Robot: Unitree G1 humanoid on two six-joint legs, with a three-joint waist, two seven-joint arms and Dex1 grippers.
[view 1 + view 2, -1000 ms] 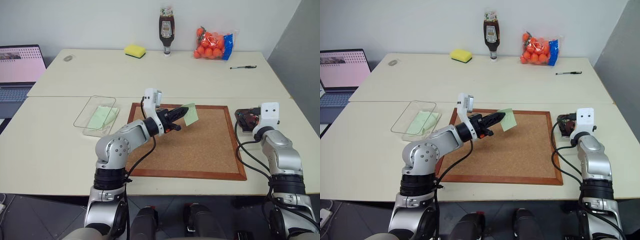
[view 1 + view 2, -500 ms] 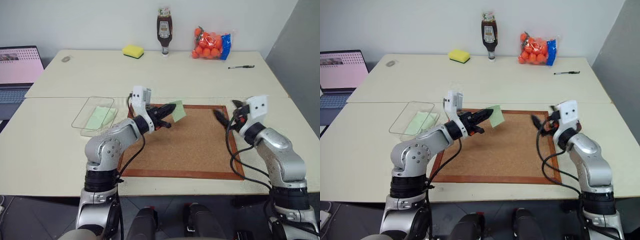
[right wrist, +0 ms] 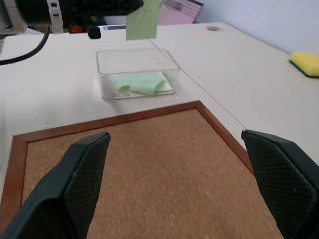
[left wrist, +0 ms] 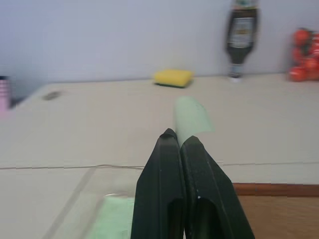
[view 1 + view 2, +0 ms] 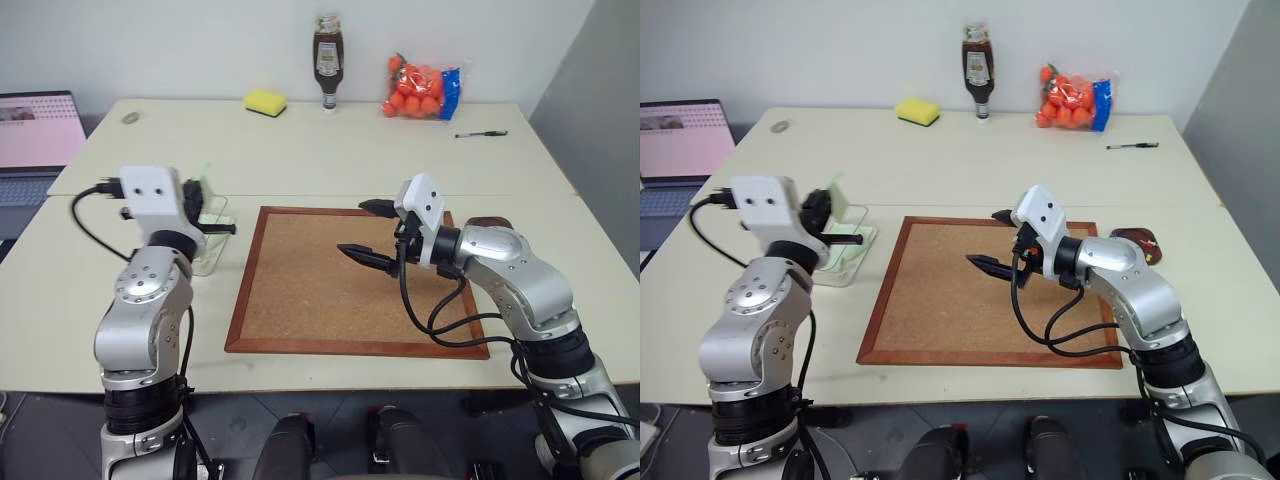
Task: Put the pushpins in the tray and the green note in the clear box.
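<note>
A: Head views first: how far along?

B: The left gripper (image 5: 205, 200) is clamped on the green note (image 5: 837, 193), above the clear box (image 5: 845, 262), so not dropped yet. The right gripper (image 5: 368, 232) hangs spread wide and empty over the corkboard (image 5: 300, 300)

A: Left wrist view?

B: Fingers pressed together, the note sticking out past their tips

A: Right wrist view?

B: Note held over the box, a green sheet (image 3: 142, 82) inside. Pushpins look done; I can't see any on the board

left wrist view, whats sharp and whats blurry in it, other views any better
Left wrist view: left gripper shut on the green note, fairly crisp; sponge and bottle soft. Right wrist view: clear box sharp, right gripper's fingers near and large. Left eye view: corkboard evenly lit.
</note>
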